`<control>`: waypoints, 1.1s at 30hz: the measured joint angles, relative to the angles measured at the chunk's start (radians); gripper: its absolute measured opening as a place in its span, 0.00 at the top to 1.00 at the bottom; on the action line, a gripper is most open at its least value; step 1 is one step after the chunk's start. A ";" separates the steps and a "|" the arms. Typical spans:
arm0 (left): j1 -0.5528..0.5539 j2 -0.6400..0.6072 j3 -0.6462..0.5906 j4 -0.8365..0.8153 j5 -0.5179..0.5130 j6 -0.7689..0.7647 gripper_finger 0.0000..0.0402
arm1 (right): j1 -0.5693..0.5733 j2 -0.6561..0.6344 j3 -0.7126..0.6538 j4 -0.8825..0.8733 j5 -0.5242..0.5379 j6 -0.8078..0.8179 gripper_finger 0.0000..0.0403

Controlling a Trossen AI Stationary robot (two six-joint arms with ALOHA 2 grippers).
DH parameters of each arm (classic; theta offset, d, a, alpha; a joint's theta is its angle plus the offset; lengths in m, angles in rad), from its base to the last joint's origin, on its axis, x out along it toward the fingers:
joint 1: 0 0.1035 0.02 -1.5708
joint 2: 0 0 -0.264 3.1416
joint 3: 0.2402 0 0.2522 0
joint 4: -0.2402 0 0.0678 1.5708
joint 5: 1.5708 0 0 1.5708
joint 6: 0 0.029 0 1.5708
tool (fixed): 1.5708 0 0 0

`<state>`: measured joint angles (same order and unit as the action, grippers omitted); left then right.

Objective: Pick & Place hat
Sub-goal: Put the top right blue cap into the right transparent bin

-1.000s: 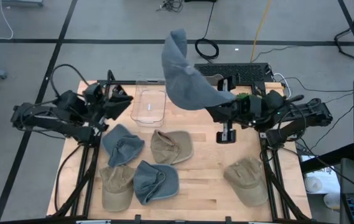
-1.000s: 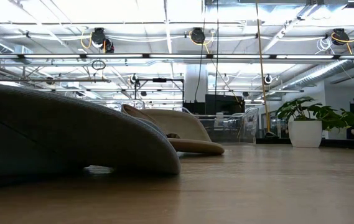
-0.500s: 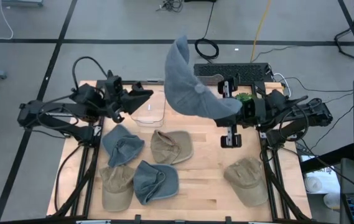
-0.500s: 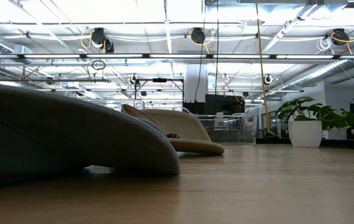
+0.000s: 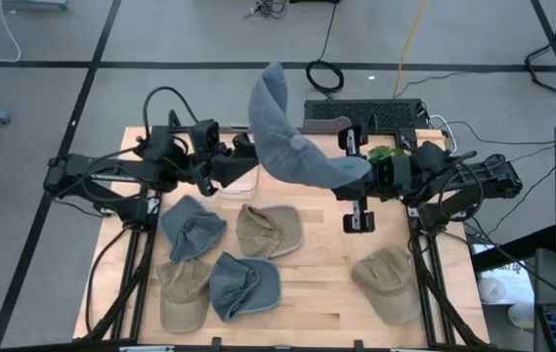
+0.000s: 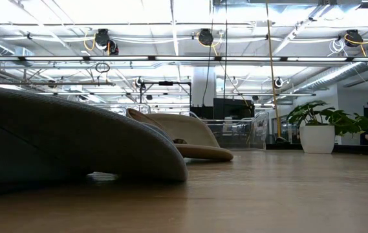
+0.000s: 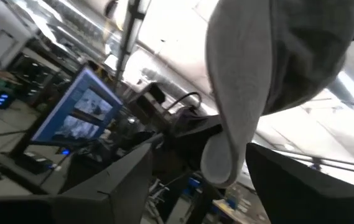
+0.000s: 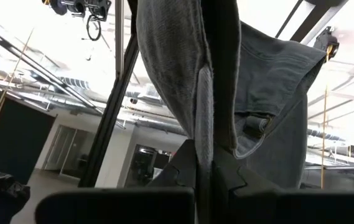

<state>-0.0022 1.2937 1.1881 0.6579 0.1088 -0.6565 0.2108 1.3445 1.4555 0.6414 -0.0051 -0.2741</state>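
Blue-grey cloth hangs high over the far middle of the wooden table (image 5: 321, 279): it is a hat (image 5: 287, 132), lifted clear of the boards. The right gripper (image 5: 363, 168) has its fingers pinched tight on the hat's edge, and in the right wrist view the fabric (image 8: 183, 81) runs straight up out of the closed fingers (image 8: 204, 174), with the crown and its back strap hanging to one side.

From the left side, the left gripper (image 5: 241, 168) reaches in to just beside the raised hat, above a clear plastic bin (image 5: 235, 181) at the far edge of the table. Its fingers stand spread apart; in the left wrist view the hat's brim (image 7: 226, 130) hangs between the two dark fingers (image 7: 127, 180) without being pinched.

Five more hats lie on the table: a blue hat (image 5: 192, 228) and a tan hat (image 5: 269, 231) in the middle row, a second tan hat (image 5: 183, 293) and a second blue hat (image 5: 244, 285) nearer on the left, and a third tan hat (image 5: 389, 284) near on the right.
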 joint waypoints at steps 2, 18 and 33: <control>-0.005 0.021 0.031 -0.001 0.030 -0.004 0.33 | 0.001 0.000 0.000 -0.004 -0.001 0.000 1.00; -0.013 0.096 0.136 0.004 0.123 -0.034 0.58 | 0.001 0.000 0.000 -0.021 0.000 0.026 1.00; -0.013 0.094 0.136 0.066 0.179 0.047 0.93 | 0.000 0.000 0.000 -0.022 0.004 0.027 0.97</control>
<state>-0.0147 1.3880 1.3239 0.7242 0.2877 -0.6098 0.2111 1.3445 1.4559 0.6192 -0.0011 -0.2473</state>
